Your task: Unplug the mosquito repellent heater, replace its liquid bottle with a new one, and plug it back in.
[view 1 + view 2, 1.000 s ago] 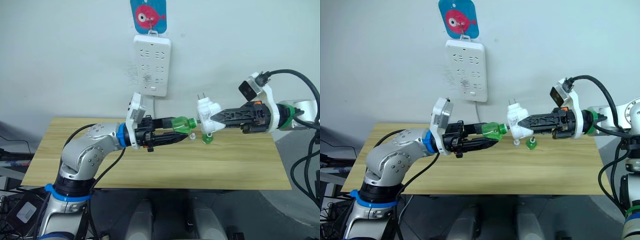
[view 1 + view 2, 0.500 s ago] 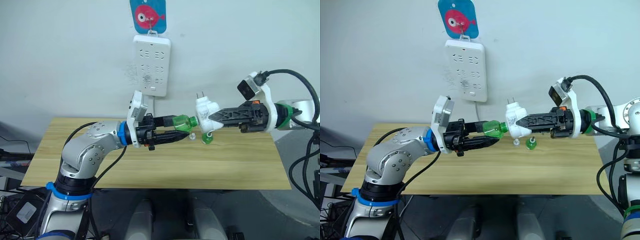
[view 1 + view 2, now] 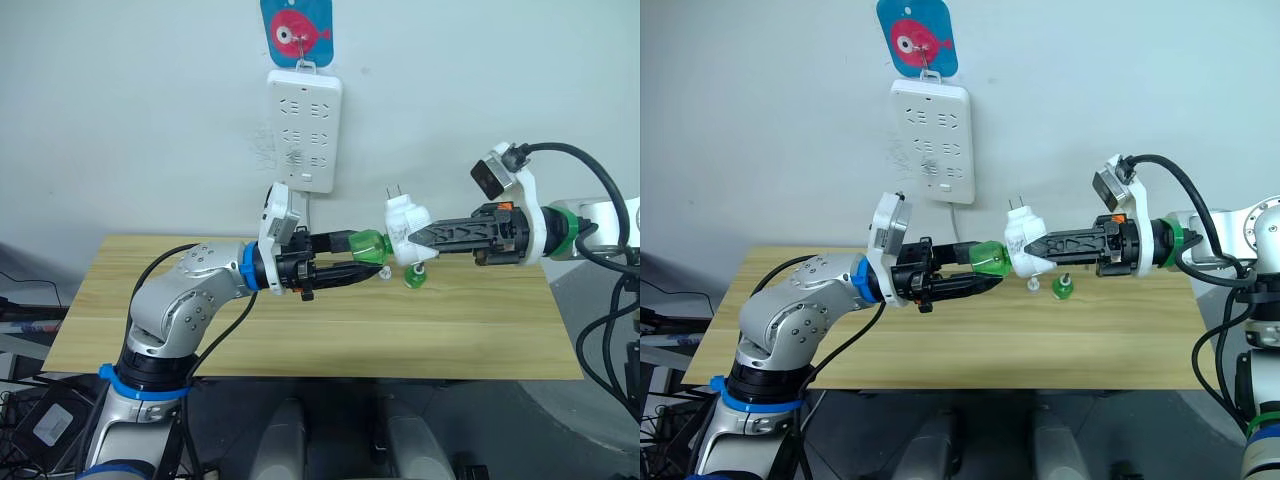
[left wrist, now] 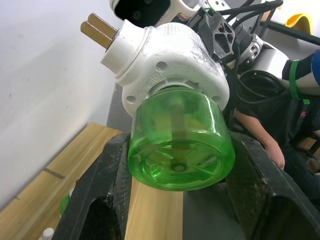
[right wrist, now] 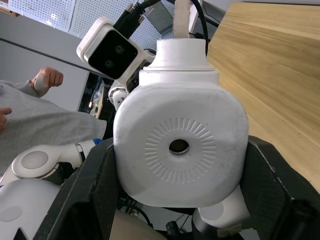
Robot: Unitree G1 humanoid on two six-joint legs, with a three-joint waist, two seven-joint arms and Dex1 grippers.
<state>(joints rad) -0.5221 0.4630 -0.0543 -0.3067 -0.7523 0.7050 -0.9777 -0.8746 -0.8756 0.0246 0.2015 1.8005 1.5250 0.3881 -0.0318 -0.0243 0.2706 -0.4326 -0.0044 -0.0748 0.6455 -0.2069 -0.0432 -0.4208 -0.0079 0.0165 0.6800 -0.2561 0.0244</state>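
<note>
My right gripper (image 3: pixel 418 238) is shut on the mosquito repellent heater (image 3: pixel 404 218), a small white unit held above the table with its plug pins pointing up toward the wall. Its vented face (image 5: pixel 180 145) fills the space between the right fingers. My left gripper (image 3: pixel 362 254) is shut on a green liquid bottle (image 3: pixel 367 246). In the left wrist view the bottle (image 4: pixel 180 150) sits with its neck in the heater's (image 4: pixel 170 55) socket. A second green bottle (image 3: pixel 413 277) stands on the table just below the heater.
A white power strip (image 3: pixel 304 130) hangs on the wall under a blue fish tag (image 3: pixel 297 30). A small white cap (image 3: pixel 386 271) lies on the wooden table (image 3: pixel 300 330). A person's hand (image 5: pixel 47 77) is visible behind the robot.
The two grippers have come closer together. The heater has shifted left and a little up, and the bottle's neck now sits against the heater's underside.
</note>
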